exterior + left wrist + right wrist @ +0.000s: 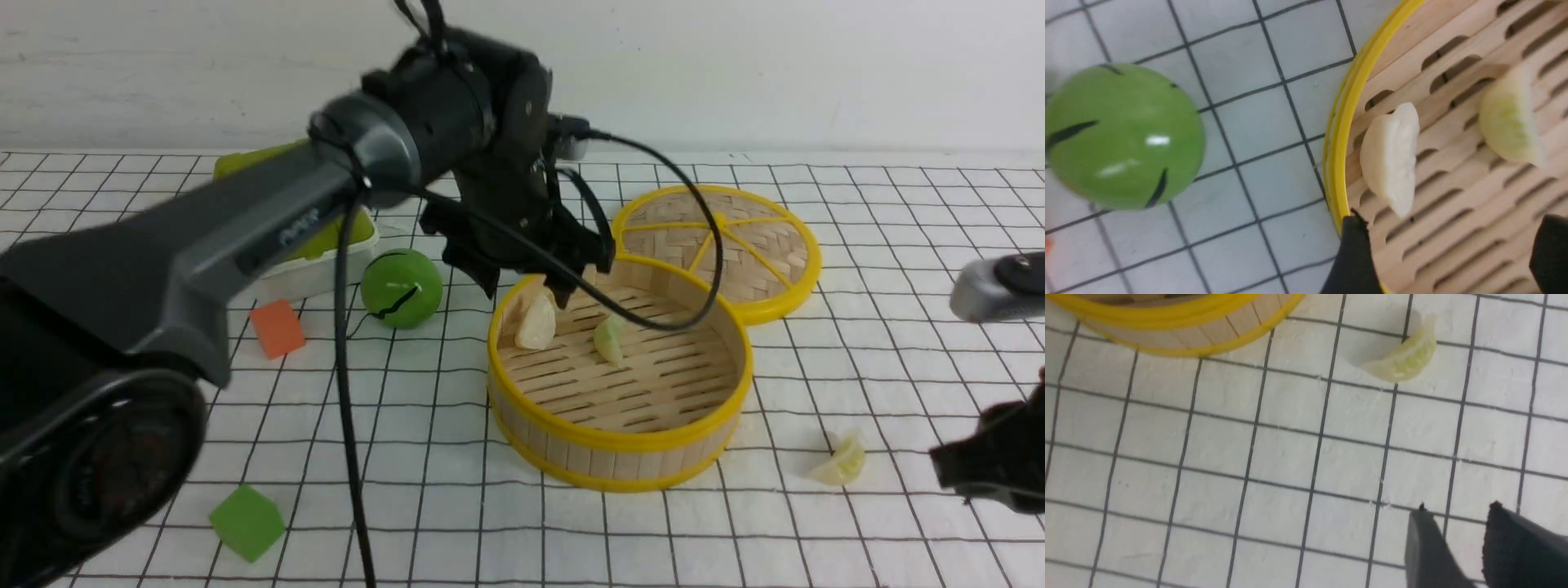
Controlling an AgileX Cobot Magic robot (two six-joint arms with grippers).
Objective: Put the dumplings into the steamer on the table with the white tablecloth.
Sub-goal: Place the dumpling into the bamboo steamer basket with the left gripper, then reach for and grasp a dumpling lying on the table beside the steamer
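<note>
The steamer (620,445) stands mid-table on the white tablecloth (424,490). Two dumplings lie on its slatted floor: a cream one (536,321) (1391,157) against the far-left wall and a greenish one (609,337) (1508,118) beside it. My left gripper (526,286) (1453,228) hangs open just above the steamer's far-left rim (1339,163), nothing between its fingers. A third dumpling (841,462) (1404,355) lies on the cloth right of the steamer (1180,335). My right gripper (947,474) (1457,508) is raised near it, a short way off, partly open and empty.
The flat woven lid (735,237) lies behind the steamer on the right. A green ball (402,287) (1122,136) sits left of the steamer. An orange cube (277,328), a green cube (246,523) and a white box with a green top (318,261) are further left. The left arm's cable (653,322) droops over the steamer.
</note>
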